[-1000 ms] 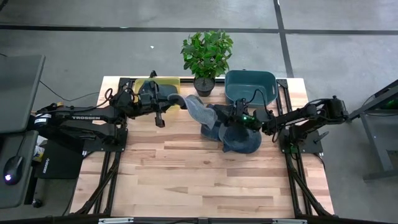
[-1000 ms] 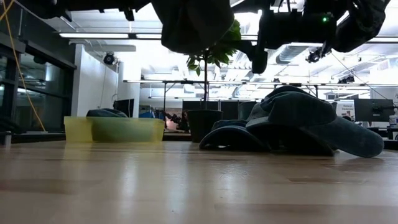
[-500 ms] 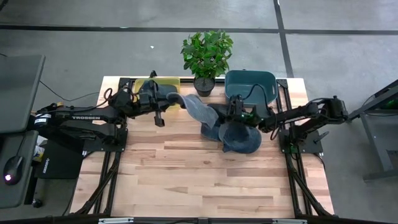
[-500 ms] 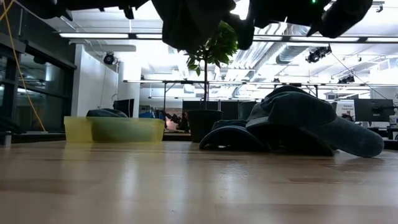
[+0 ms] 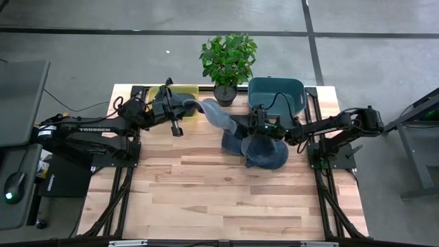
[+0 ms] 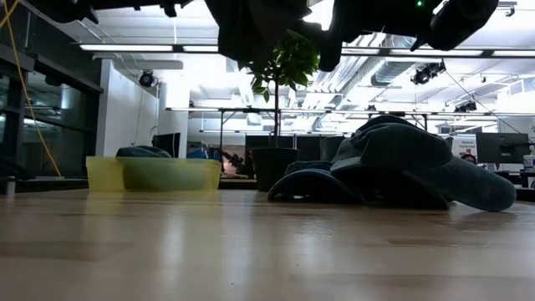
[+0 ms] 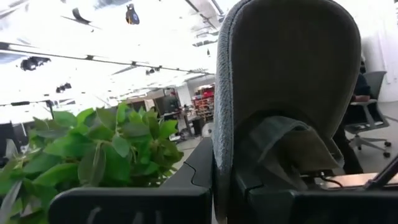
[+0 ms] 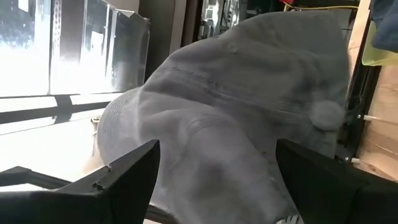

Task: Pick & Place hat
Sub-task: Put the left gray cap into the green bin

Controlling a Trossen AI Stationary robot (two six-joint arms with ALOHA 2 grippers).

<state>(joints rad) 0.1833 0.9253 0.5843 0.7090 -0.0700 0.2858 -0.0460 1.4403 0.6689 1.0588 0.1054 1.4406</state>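
Note:
A grey hat [image 5: 216, 116] hangs in the air over the table's far middle, and my left gripper [image 5: 179, 114] is shut on its left end. The low view shows it as a dark shape at the top [image 6: 259, 29]. My right gripper [image 5: 256, 124] is open just right of it. In the right wrist view the hat's crown [image 8: 249, 93] fills the space ahead of its spread fingers; I cannot tell whether they touch. A pile of more hats [image 5: 264, 151] lies on the table below the right gripper. My left gripper holds the hat at its end nearest that arm [image 7: 249, 168], with the gripper's own body hiding the exact spot. The fingers come roughly level from the table's left. The hat reaches out toward the right gripper, lifted clear of the table.
A yellow bin [image 5: 180, 92] stands at the far left behind the left gripper. A teal bin [image 5: 276, 93] stands at the far right. A potted plant [image 5: 228, 58] is between them at the far edge. The near half of the table [image 5: 219, 199] is bare wood.
My right gripper has risen off the pile and gone a little toward the table's left, up to the held hat, staying open. My left gripper has kept its place but rolled slightly, and the hat has turned a little with it.

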